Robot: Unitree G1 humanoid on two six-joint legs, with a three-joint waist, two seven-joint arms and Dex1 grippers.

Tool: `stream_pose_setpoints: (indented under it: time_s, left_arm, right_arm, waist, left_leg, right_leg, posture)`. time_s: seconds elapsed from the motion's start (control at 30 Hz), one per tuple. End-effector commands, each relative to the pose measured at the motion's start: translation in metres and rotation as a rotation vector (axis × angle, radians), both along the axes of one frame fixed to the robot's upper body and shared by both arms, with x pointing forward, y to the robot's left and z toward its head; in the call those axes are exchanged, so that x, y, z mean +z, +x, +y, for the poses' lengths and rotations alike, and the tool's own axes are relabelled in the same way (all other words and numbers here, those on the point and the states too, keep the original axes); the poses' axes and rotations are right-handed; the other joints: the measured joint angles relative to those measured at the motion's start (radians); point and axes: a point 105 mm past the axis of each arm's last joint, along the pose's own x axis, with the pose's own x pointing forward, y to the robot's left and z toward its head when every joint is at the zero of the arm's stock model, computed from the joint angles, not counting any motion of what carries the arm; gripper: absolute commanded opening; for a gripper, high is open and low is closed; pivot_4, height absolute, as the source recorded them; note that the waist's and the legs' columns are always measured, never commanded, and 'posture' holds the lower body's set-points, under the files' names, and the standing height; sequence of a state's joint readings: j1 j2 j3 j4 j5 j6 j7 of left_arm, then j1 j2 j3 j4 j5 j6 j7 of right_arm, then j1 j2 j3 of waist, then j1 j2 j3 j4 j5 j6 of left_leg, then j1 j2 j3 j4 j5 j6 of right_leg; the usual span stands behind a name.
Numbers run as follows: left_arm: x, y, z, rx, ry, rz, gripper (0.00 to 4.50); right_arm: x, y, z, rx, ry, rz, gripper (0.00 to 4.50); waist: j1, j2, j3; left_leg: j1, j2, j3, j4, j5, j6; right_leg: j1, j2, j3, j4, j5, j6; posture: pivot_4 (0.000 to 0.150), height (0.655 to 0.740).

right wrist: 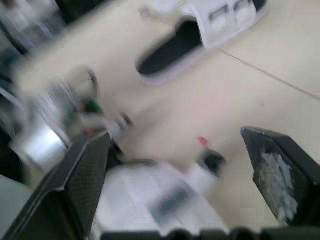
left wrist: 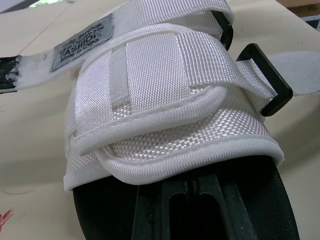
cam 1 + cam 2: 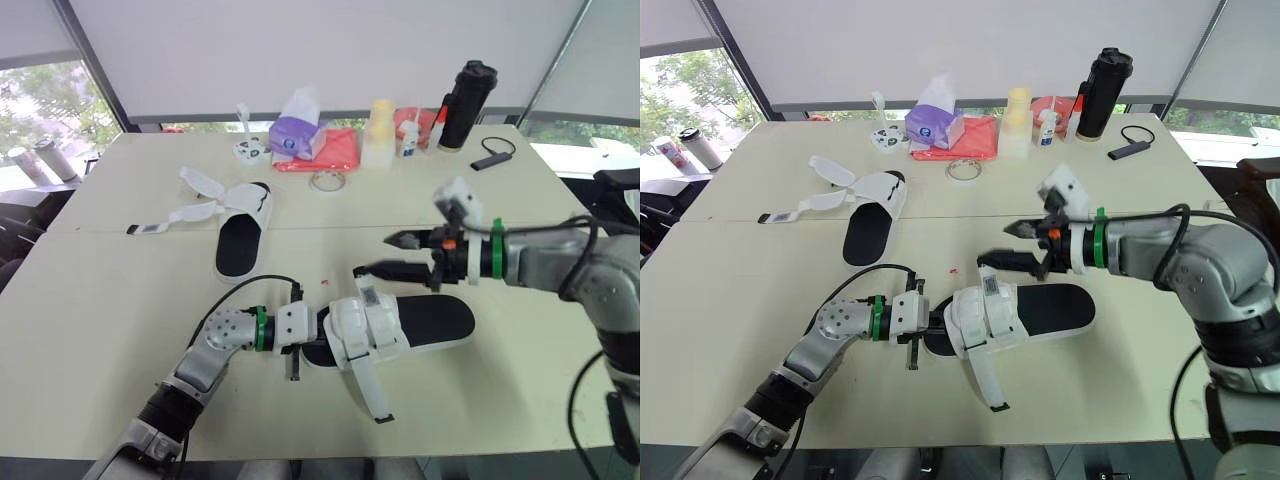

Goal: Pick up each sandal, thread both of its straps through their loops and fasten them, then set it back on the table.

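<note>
The near sandal (image 3: 432, 323), black-soled with white straps (image 3: 366, 322), lies in front of me. My left gripper (image 3: 298, 346) is shut on its toe end, and the left wrist view looks over the folded straps (image 2: 165, 100) and a black loop (image 2: 267, 82). One loose strap end (image 3: 372, 388) trails toward the table's front edge. My right gripper (image 3: 392, 255) hangs open just above and behind the straps, touching nothing. The second sandal (image 3: 244, 228) lies farther back on the left, its straps (image 3: 195, 205) spread open on the table.
Along the far side of the table (image 3: 120, 290) stand a purple tissue pack (image 3: 297, 135) on a red cloth (image 3: 335, 150), a yellow bottle (image 3: 378, 132), a black flask (image 3: 467, 104), a tape roll (image 3: 326, 181) and a small black device (image 3: 493, 155).
</note>
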State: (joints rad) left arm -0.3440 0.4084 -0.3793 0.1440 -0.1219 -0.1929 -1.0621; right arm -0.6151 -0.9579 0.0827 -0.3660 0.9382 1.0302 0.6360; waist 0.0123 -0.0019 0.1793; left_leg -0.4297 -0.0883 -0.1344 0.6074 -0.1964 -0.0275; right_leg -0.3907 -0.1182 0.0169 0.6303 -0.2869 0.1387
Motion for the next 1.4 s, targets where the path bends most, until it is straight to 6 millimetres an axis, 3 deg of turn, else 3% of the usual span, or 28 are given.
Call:
stream_pose_setpoints:
  time_s: [0.03, 0.1, 0.17, 0.43, 0.73, 0.93, 1.4]
  left_arm:
    - [-0.033, 0.0, 0.016, 0.058, 0.115, 0.104, 0.0]
    - [-0.034, -0.001, 0.016, 0.054, 0.117, 0.107, 0.0]
    - [-0.035, -0.003, 0.017, 0.05, 0.119, 0.11, 0.0]
    - [-0.037, -0.004, 0.02, 0.042, 0.133, 0.112, 0.0]
    - [-0.036, -0.003, 0.018, 0.025, 0.137, 0.106, 0.0]
    - [-0.035, -0.004, 0.022, 0.023, 0.146, 0.108, 0.0]
    - [-0.033, -0.006, 0.024, 0.033, 0.148, 0.111, 0.0]
  right_arm:
    - [0.007, -0.011, 0.001, 0.09, -0.208, -0.332, 4.47]
    - [0.008, -0.022, 0.001, 0.175, -0.324, -0.593, 4.47]
    - [0.003, -0.032, -0.002, 0.235, -0.395, -0.714, 4.47]
    - [-0.005, -0.064, -0.004, 0.412, -0.465, -0.985, 4.47]
    - [-0.05, -0.093, -0.01, 0.697, -0.545, -1.259, 4.47]
    - [-0.076, -0.101, -0.014, 0.82, -0.539, -1.379, 4.47]
    - [-0.102, -0.089, 0.021, 0.962, -0.452, -1.487, 4.47]
  waist:
    - [0.0, 0.0, 0.0]
    - [0.001, 0.0, 0.0]
    - [0.0, 0.0, 0.0]
    - [-0.002, 0.0, 0.0]
    - [-0.004, 0.0, 0.0]
    - [-0.005, 0.0, 0.0]
    - [-0.023, 0.0, -0.001]
  left_leg:
    - [0.0, 0.0, 0.0, 0.0, 0.0, 0.0]
    - [0.0, 0.0, 0.001, 0.0, 0.0, 0.0]
    - [0.001, 0.0, 0.001, 0.0, 0.0, -0.001]
    - [0.004, 0.0, 0.001, 0.0, 0.0, 0.0]
    - [0.008, 0.0, 0.001, 0.0, 0.0, 0.0]
    - [0.016, 0.0, 0.001, -0.001, 0.0, -0.001]
    - [0.021, 0.0, 0.001, -0.006, 0.0, 0.0]
  right_leg:
    - [0.0, 0.0, 0.0, 0.0, 0.0, 0.0]
    - [0.0, 0.0, 0.0, 0.0, 0.0, 0.0]
    - [0.001, 0.0, 0.0, -0.001, 0.0, 0.002]
    - [0.004, 0.0, 0.001, 0.0, -0.001, 0.0]
    - [0.012, 0.0, 0.001, 0.0, -0.001, 0.0]
    - [0.019, 0.0, 0.001, 0.0, -0.002, -0.001]
    - [0.02, 0.001, 0.003, 0.001, -0.002, -0.001]
  posture:
    - [0.15, 0.74]
    - [0.15, 0.74]
    - [0.15, 0.74]
    - [0.15, 0.74]
    - [0.15, 0.74]
    - [0.15, 0.74]
    - [0.15, 0.74]
